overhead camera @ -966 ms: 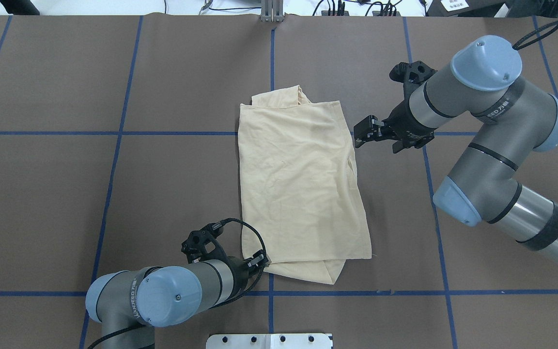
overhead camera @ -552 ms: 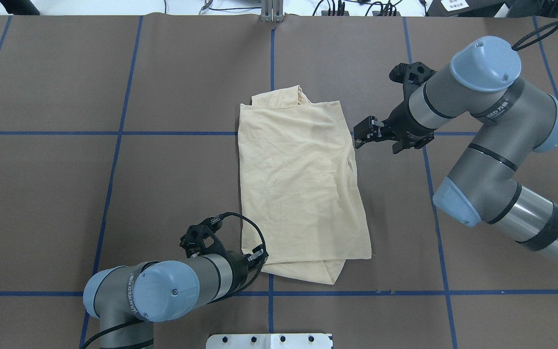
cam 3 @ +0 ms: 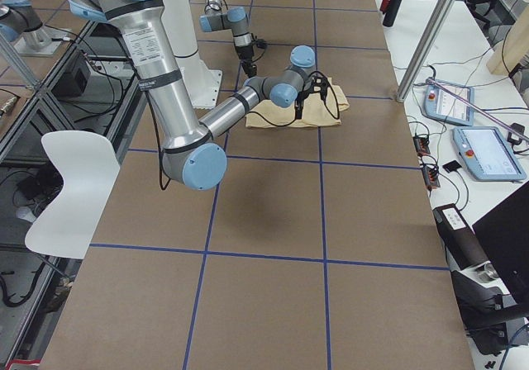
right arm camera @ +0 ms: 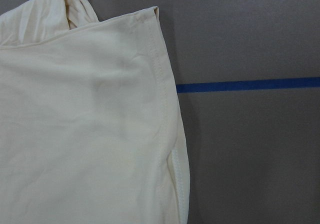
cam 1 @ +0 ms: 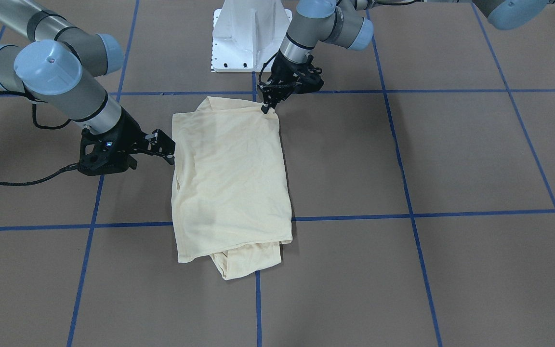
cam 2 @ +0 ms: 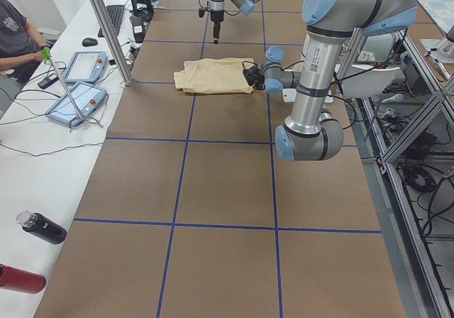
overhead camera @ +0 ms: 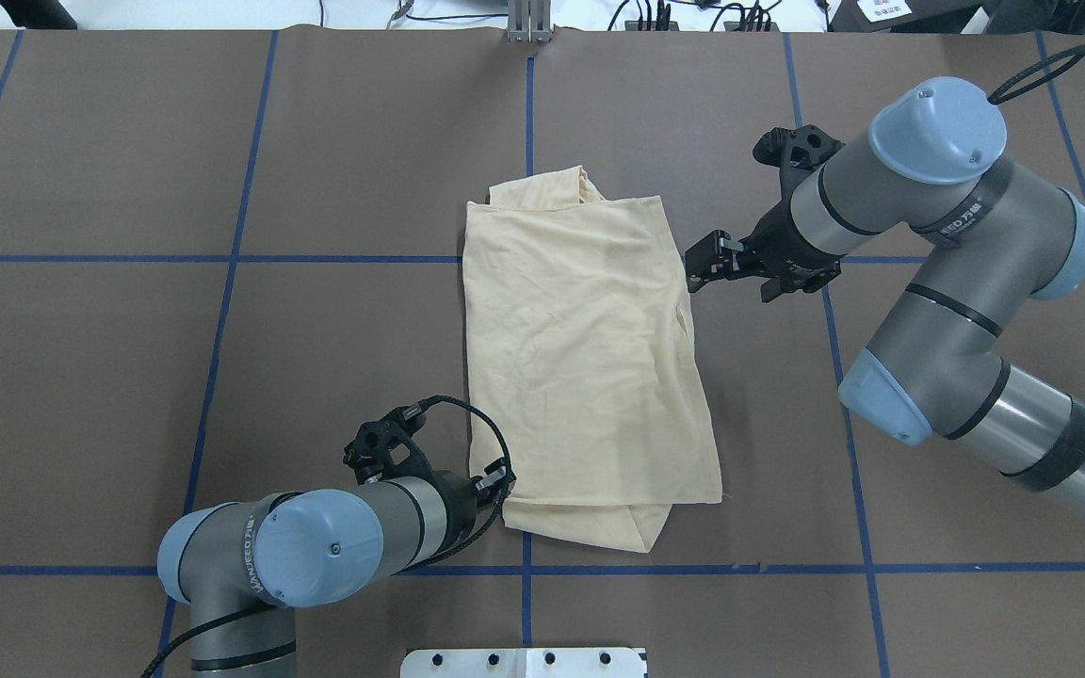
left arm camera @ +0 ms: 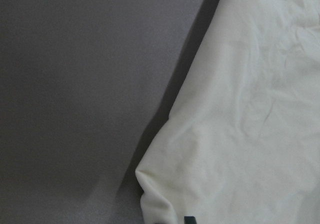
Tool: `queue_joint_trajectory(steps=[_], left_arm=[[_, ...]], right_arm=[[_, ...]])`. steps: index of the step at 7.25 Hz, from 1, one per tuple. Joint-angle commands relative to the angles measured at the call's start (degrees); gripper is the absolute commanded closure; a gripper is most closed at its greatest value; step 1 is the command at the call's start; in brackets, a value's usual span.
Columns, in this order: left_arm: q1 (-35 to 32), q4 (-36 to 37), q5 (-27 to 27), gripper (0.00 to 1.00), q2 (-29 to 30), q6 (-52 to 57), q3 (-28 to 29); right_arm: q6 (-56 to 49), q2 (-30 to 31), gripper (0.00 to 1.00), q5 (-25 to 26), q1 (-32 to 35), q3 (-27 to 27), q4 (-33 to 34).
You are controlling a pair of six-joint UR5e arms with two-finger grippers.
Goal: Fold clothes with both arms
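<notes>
- The T-shirt (overhead camera: 590, 367) lies at the centre of the brown desk (overhead camera: 316, 330). It is folded into a long pale cream panel, and in the overhead view its length runs from 12 o'clock to 6 o'clock.
- No print shows on the upper face, only light creases.
- At the 12 o'clock end a bunched piece of fabric sticks out past the panel. At the 6 o'clock end a lower layer shows beneath the top edge.
- The left end effector (overhead camera: 502, 477) is at the shirt's 7 o'clock corner, with its tip touching the cloth. Whether its jaws are parted or clamped on the fabric cannot be told. Its wrist camera shows only that corner and bare desk.
- The right end effector (overhead camera: 696, 266) is just beside the shirt's 2 o'clock edge, with its jaws spread and nothing between them. Its wrist camera looks down on the stitched hem and a blue tape line (right arm camera: 247, 84).
- The white pedestal (cam 1: 251, 33) stands on the desk at 6 o'clock from the shirt in the overhead view.
</notes>
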State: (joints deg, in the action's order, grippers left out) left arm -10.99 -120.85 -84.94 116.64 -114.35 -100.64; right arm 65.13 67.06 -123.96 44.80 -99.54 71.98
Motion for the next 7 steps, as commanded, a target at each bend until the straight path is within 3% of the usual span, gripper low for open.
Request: queue_joint_trajectory(steps=[1, 5, 7], left_arm=[[-0.26, 0.26, 0.04, 0.33, -0.01, 0.0, 0.18], [-0.26, 2.63, -0.14, 0.33, 0.78, 0.0, -0.69], [-0.26, 10.42, -0.4, 0.33, 0.7, 0.09, -6.46]], right_arm=[[0.0, 0.0, 0.0, 0.12, -0.15, 0.22, 0.0], [0.0, 0.0, 0.0, 0.21, -0.32, 0.49, 0.0], [0.0, 0.0, 0.0, 0.21, -0.5, 0.49, -0.09]])
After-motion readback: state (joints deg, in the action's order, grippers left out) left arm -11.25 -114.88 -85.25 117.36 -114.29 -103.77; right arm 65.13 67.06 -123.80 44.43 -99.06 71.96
